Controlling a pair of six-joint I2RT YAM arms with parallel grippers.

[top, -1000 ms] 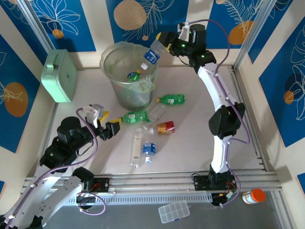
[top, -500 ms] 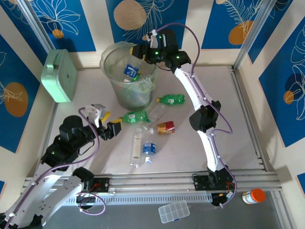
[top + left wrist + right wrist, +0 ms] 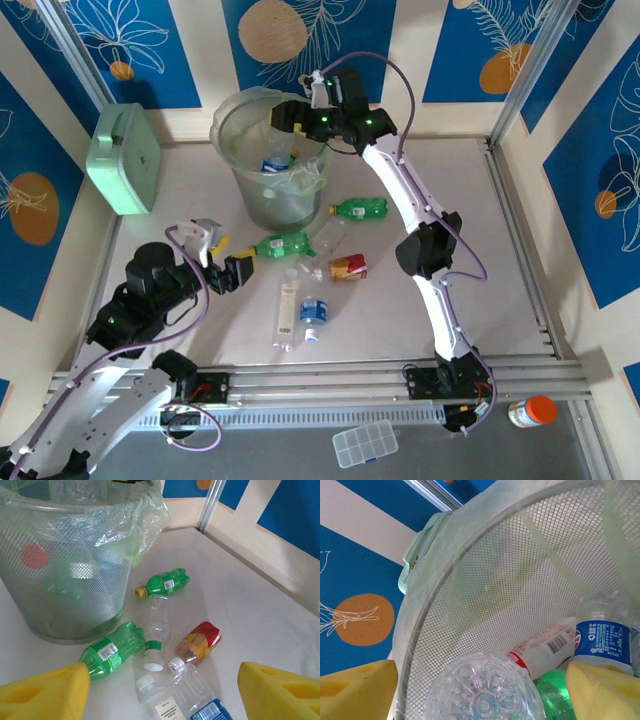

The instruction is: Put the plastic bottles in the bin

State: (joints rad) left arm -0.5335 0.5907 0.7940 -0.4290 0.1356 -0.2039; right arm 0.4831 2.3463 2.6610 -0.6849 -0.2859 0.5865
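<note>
Right gripper (image 3: 287,114) hangs over the bin (image 3: 245,200), jaws apart, clear bottle (image 3: 482,695) loose between them: we judge this the drop. Left gripper (image 3: 232,272), apart and empty, faces the green bottle (image 3: 112,650) lying beside the bin

right claw (image 3: 284,117) hangs over the bin (image 3: 243,203), seemingly holding nothing.

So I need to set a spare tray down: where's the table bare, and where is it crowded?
Bare: the tabletop between the right arm and the right rail. Crowded: the bottles lying before the bin.
</note>
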